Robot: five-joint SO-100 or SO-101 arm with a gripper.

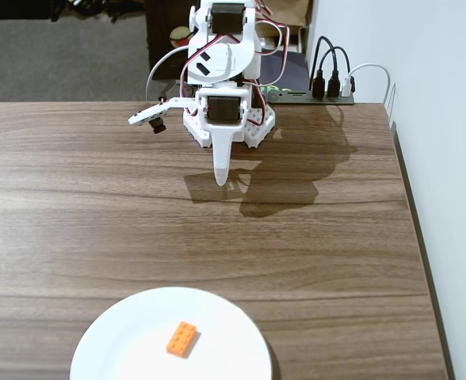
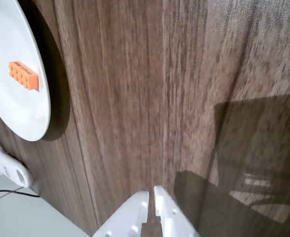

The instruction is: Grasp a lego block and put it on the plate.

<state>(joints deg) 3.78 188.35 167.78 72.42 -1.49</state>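
I can read no labels or writing anywhere. In the fixed view the plate (image 1: pixel 122 332) is cut off by the near edge, with the lego block (image 1: pixel 183 339) lying on it. My gripper (image 2: pixel 151 196) hangs at the far side, fingers pressed together and empty. The wood-grain table (image 1: pixel 336 237) meets a white wall (image 1: pixel 447 119) on the right.

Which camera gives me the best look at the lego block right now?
The fixed view. It shows the lego block whole, lying flat on the plate, studs up, with most of the plate around it. The wrist view shows it too, studs visible, but off in the upper left corner and at a slant, with the plate cut off by the frame.
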